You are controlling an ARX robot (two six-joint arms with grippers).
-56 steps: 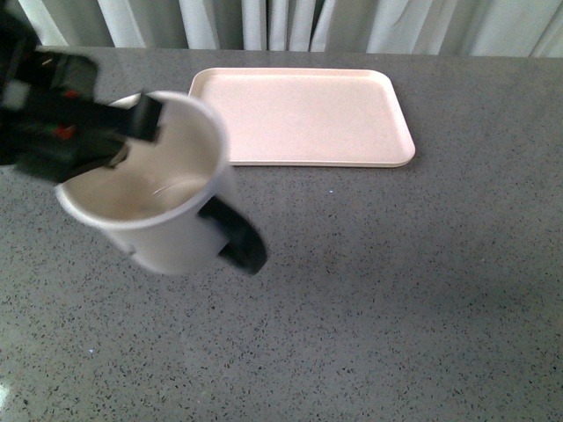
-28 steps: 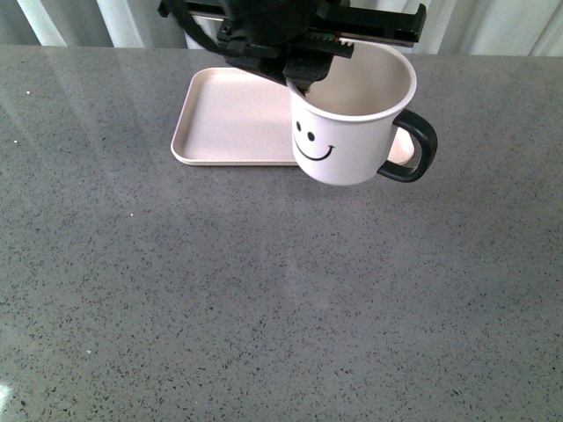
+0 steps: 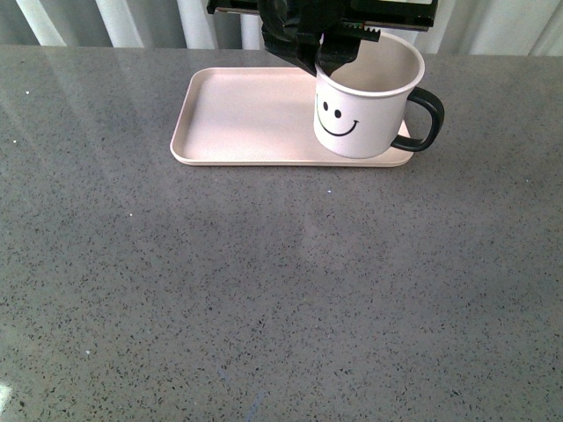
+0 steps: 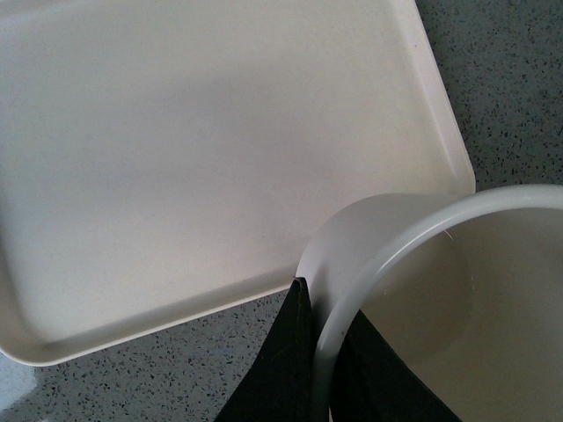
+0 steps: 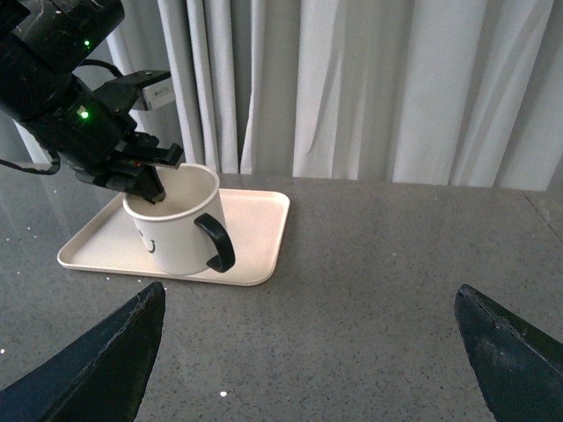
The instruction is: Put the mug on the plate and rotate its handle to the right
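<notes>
At plate (image 3: 237, 114) right end: mug (image 3: 361, 119), rim clamped by left gripper (image 3: 332, 63), handle (image 3: 429, 119) pointed right; right gripper (image 5: 308, 303) spread open.

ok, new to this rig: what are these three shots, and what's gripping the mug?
It's a two-arm robot at a grey speckled table. The front view comes from a camera on its body. The other two come from cameras on each wrist. The left gripper pinches the rim of the white smiley mug, one finger inside and one outside, at the right end of the pink plate. I can't tell if the mug is set down. Its handle points right. The right gripper is open and holds nothing.
</notes>
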